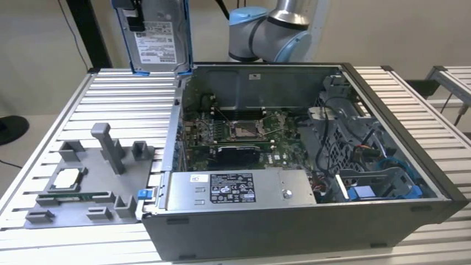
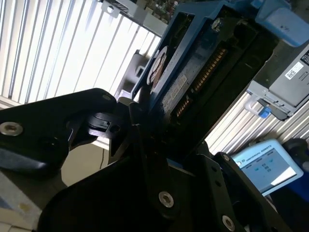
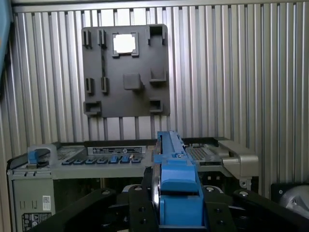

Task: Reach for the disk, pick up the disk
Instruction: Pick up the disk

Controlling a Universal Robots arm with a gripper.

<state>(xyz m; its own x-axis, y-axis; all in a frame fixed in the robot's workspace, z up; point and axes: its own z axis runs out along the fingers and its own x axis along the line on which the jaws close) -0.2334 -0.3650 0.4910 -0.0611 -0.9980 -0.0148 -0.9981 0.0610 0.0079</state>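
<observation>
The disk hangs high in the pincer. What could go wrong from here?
1. The pincer seems to hold the disk by its blue plastic bracket, high above the slatted table; if the bracket slips, the disk could drop hard.
2. The disk hangs near the open computer case; a swing might knock its edge.

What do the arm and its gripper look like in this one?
The arm is made of silver-grey tubes with light-blue joint caps. The gripper is matt black, built of angular plates and links with silver screw heads.
</observation>
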